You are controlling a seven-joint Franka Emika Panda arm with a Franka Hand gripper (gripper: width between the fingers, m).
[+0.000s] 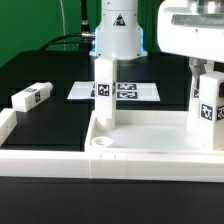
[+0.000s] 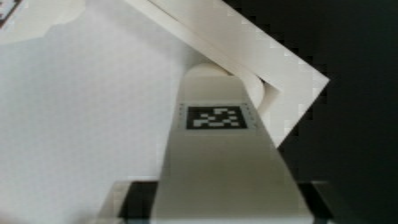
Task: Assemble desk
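The white rimmed tabletop [image 1: 150, 135] lies at the front of the exterior view, with a round corner socket [image 1: 103, 143] open on its near left. One white leg [image 1: 105, 95] stands upright at its far left corner. My gripper [image 1: 207, 68] is shut on a second tagged leg [image 1: 208, 108], held upright at the tabletop's near right corner. I cannot tell whether its foot sits in a socket. In the wrist view this leg [image 2: 217, 150] runs between my dark fingers [image 2: 139, 200], above the tabletop [image 2: 89, 100] and its corner rim [image 2: 267, 60]. A third leg [image 1: 30, 98] lies loose on the left.
The marker board [image 1: 135, 91] lies flat behind the tabletop. The robot's base [image 1: 118, 30] stands at the back. A low white barrier wall [image 1: 40, 160] runs along the front and up the exterior view's left. The table is black.
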